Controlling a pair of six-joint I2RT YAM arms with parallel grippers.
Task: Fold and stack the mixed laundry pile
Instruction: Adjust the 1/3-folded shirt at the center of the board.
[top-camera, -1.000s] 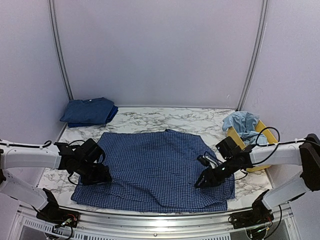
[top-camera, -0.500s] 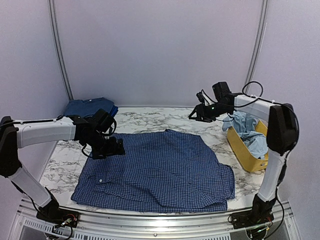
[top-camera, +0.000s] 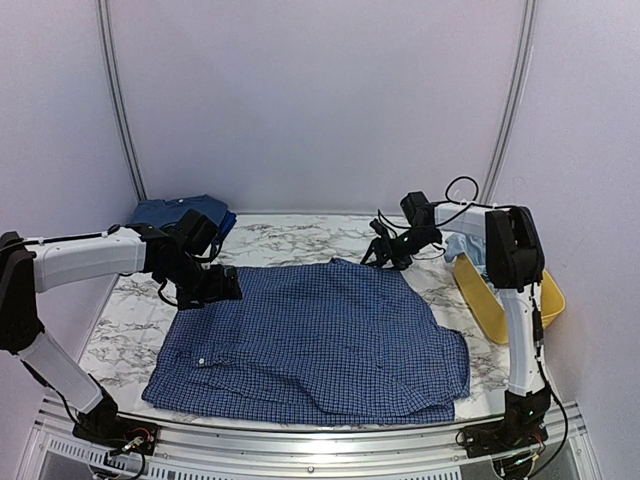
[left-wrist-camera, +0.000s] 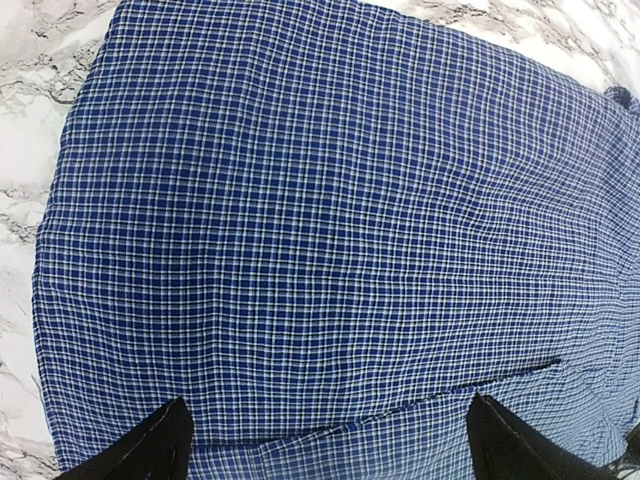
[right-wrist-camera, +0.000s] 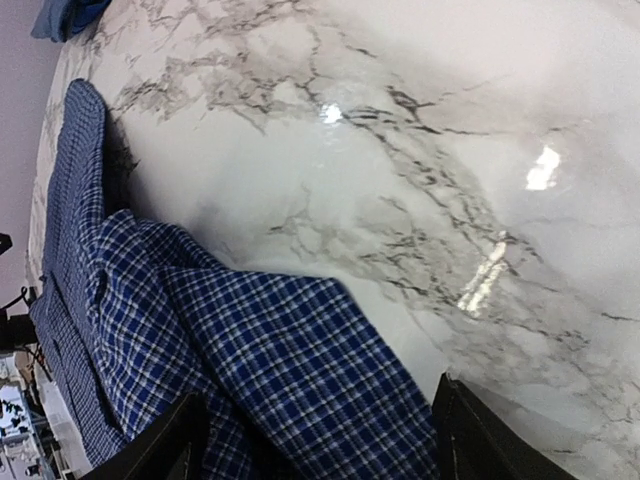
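The checked shirt (top-camera: 320, 340) lies spread flat on the counter (top-camera: 300, 238). Its near hem is left alone now: both arms have swung from there to its far edge. My left tool (top-camera: 222, 288) hangs released over the shirt's far-left shoulder. The right tool (top-camera: 377, 256) is spread wide at the far-right corner, gripping nothing. I judge a far-to-near fold is coming. Beyond the shirt's left sits the folded dark-blue stack (top-camera: 180, 215). To the shirt's right, my own arm crosses the yellow tub (top-camera: 500, 300), which possibly still holds laundry.

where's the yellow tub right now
In the top view the tub sits at the table's right edge, just right of the checked shirt and next to the right arm.
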